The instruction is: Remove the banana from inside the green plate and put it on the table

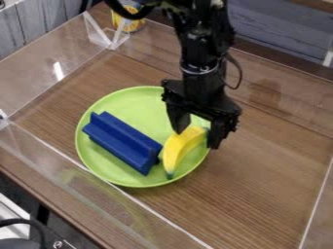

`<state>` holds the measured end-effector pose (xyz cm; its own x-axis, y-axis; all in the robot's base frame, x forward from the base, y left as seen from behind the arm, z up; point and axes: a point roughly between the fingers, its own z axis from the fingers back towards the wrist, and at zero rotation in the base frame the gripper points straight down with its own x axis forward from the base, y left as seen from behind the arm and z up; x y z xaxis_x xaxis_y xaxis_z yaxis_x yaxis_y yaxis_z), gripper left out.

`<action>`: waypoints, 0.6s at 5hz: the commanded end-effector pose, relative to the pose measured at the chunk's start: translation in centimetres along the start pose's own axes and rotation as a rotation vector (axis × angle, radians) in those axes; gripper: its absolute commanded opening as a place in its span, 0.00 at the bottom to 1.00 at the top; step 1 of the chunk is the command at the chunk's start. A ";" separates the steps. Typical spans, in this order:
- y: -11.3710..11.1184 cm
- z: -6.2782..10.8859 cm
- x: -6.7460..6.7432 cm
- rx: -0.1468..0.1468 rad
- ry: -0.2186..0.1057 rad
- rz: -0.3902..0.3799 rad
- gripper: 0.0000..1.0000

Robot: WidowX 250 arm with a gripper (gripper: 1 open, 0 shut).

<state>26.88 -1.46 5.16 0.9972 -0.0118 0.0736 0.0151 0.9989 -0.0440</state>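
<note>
The yellow banana (181, 152) lies on the right side of the round green plate (120, 105), its tip toward the plate's front rim. My black gripper (196, 126) has come down over the banana's upper end and stands open, one finger on each side of the fruit. I cannot tell whether the fingers touch it. The brown wood-grain table (274, 146) carries the plate.
A blue block (120, 141) lies in the plate left of the banana. Clear acrylic walls (39, 156) ring the tabletop. A yellow container (125, 17) stands beyond the far wall at the top left. Bare wood lies right of the plate.
</note>
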 end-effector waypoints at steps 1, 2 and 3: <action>0.3 0.1 0.6 0.002 -0.021 0.014 1.00; 0.3 0.1 0.3 0.002 -0.013 -0.040 1.00; 0.3 0.1 0.1 0.000 -0.004 -0.092 1.00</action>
<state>26.82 -1.42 4.87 0.9925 -0.1021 0.0667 0.1047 0.9938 -0.0379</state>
